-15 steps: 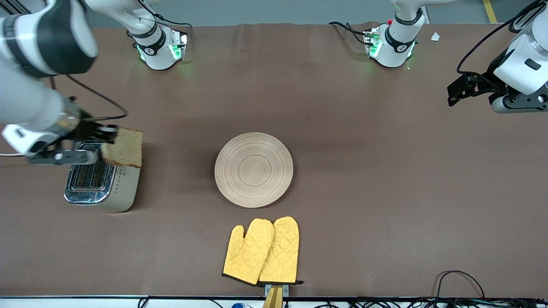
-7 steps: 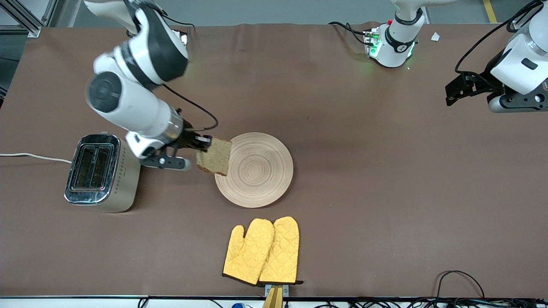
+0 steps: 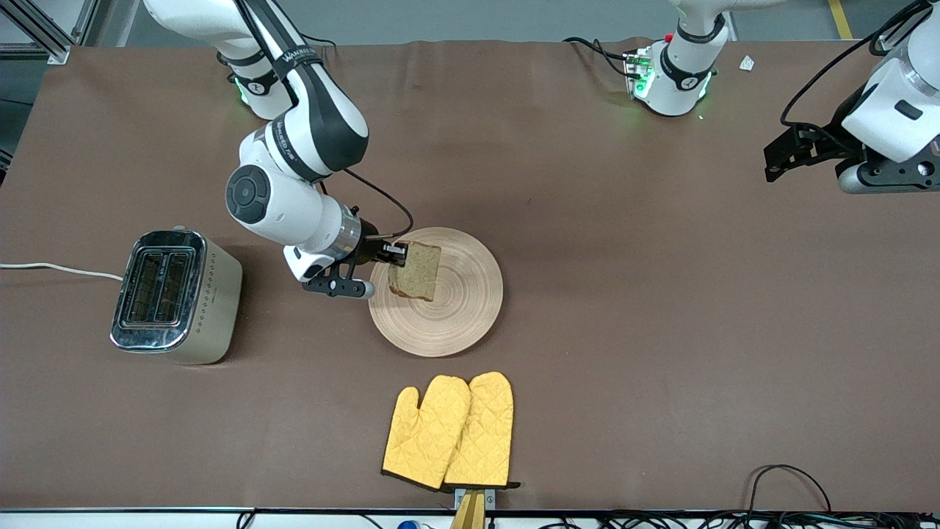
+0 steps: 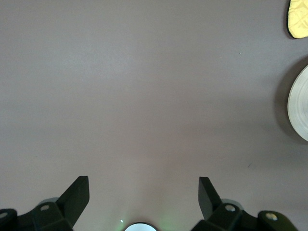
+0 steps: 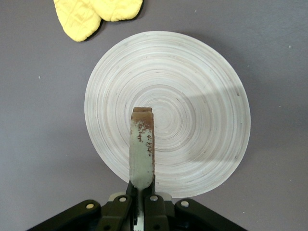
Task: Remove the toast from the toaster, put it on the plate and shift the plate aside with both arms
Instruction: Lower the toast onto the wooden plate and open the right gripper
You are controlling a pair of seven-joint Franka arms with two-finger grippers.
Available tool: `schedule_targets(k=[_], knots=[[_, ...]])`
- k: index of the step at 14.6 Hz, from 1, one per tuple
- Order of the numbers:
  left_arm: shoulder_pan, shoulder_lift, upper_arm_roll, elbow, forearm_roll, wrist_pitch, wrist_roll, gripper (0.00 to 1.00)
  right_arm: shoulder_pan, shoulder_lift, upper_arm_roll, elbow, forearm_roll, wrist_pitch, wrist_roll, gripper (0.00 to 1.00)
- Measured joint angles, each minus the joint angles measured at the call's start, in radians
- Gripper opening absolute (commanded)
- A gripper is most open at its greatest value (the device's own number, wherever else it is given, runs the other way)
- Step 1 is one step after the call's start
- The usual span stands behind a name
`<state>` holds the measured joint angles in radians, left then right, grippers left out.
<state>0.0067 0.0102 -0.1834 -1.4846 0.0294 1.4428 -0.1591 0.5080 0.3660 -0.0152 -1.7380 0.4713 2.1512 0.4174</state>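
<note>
My right gripper (image 3: 394,255) is shut on the toast (image 3: 416,271), a brown wholegrain slice held on edge over the plate (image 3: 470,308), above the part of it toward the right arm's end. In the right wrist view the toast (image 5: 142,149) shows edge-on between my fingers (image 5: 142,202), over the round beige wooden plate (image 5: 202,120). My left gripper (image 3: 775,157) is open and empty, held up over the left arm's end of the table. The left wrist view shows its open fingers (image 4: 77,195) over bare table and the plate's edge (image 4: 299,103).
A silver two-slot toaster (image 3: 175,295) stands toward the right arm's end of the table, its cord running off the edge. A pair of yellow oven mitts (image 3: 449,430) lies nearer to the front camera than the plate. Cables lie along the front edge.
My right gripper has carried the toast from above the toaster across to over the plate, and lower. The left arm has barely moved.
</note>
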Motion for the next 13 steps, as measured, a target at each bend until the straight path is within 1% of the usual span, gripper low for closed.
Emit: schedule_targets(k=[2,5,8,13], knots=[[-0.001,0.000,0.000,0.000,0.000,0.000,0.000,1.00,0.007,0.013,0.002,-0.003,0.028,0.030,-0.038,0.00],[-0.004,0.000,-0.001,0.000,0.000,0.000,0.000,1.00,0.036,0.056,0.006,-0.007,0.062,0.120,-0.076,0.00],[-0.004,0.000,-0.001,0.000,0.000,0.000,0.000,1.00,0.043,0.100,0.010,-0.008,0.118,0.162,-0.187,0.00],[-0.002,0.000,0.000,0.000,0.000,0.000,0.000,1.00,0.012,0.158,0.003,-0.014,0.134,0.193,-0.339,0.01]])
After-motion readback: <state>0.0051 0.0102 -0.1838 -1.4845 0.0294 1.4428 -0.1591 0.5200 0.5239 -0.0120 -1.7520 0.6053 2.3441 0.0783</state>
